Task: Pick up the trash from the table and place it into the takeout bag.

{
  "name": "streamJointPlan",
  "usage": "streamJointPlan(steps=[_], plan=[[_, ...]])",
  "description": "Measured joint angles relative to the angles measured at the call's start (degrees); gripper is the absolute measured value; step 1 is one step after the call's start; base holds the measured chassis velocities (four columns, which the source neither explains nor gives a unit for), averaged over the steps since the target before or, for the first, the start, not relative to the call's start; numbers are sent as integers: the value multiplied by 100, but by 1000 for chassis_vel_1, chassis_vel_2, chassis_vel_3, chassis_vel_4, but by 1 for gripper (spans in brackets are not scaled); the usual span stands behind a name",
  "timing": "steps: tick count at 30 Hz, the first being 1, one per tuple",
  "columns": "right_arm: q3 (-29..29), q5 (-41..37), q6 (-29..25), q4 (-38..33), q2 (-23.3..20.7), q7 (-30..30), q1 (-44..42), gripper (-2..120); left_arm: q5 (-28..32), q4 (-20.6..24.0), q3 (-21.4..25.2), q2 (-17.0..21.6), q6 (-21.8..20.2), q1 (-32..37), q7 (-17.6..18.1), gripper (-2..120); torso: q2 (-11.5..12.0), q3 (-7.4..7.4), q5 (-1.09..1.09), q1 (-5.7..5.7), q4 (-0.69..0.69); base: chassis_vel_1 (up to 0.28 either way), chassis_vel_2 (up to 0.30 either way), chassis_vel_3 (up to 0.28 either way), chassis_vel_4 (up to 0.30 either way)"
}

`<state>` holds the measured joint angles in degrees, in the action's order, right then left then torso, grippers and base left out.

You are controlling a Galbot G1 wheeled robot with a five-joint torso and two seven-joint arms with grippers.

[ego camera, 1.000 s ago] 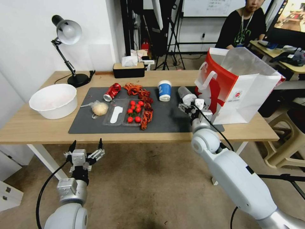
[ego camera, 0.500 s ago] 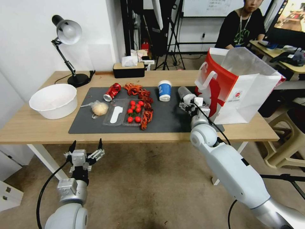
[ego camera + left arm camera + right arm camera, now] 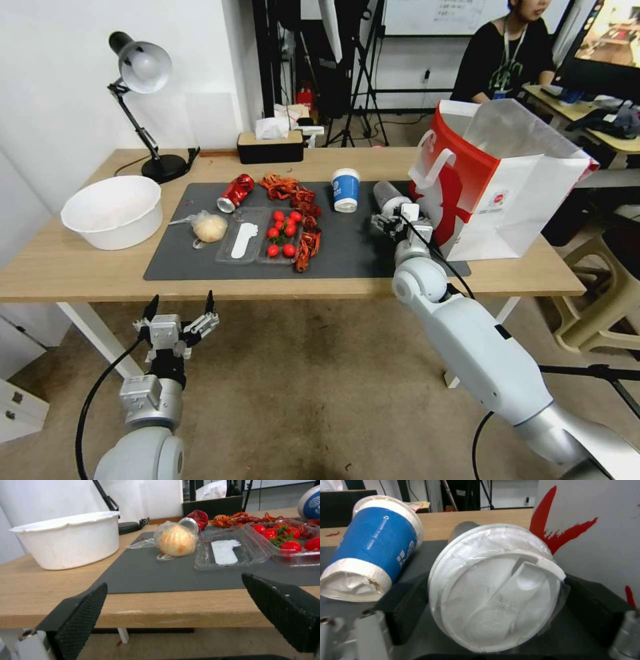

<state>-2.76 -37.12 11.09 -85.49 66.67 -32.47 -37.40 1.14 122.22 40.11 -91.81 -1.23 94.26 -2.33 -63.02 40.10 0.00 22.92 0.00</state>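
- Right gripper is over the dark grey mat, its jaws on either side of the clear plastic lidded cup; I cannot tell whether they grip it.
- The cup lies between the blue-and-white paper cup and the boxy white-and-red takeout bag.
- Left gripper is in front of the light-wood tabletop's near edge, jaws spread wide.

The table, light wood, bore a dark grey mat along its middle. A white bowl sat near the left edge, a lamp at the far left corner, a tissue box by the far edge, and the takeout bag toward the right end.
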Motion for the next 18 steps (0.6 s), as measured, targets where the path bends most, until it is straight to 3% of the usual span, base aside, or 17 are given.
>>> streamJointPlan(steps=[5, 14, 18], plan=[[-13, 20, -16, 88, 19, 1, 48, 73, 0, -9, 6, 0, 22, 2, 3, 100, 0, 0, 0, 0, 0, 0, 0, 0, 0], [-16, 39, -71, 102, 12, 27, 41, 72, -2, -18, -11, -8, 24, 2, 3, 100, -1, 0, 0, 0, 0, 0, 0, 0, 0], [14, 28, -70, -300, -57, 46, -69, 72, -3, -30, -11, -7, 24, -3, 3, 100, -1, 0, 0, 0, -1, 0, 0, 0, 0]])
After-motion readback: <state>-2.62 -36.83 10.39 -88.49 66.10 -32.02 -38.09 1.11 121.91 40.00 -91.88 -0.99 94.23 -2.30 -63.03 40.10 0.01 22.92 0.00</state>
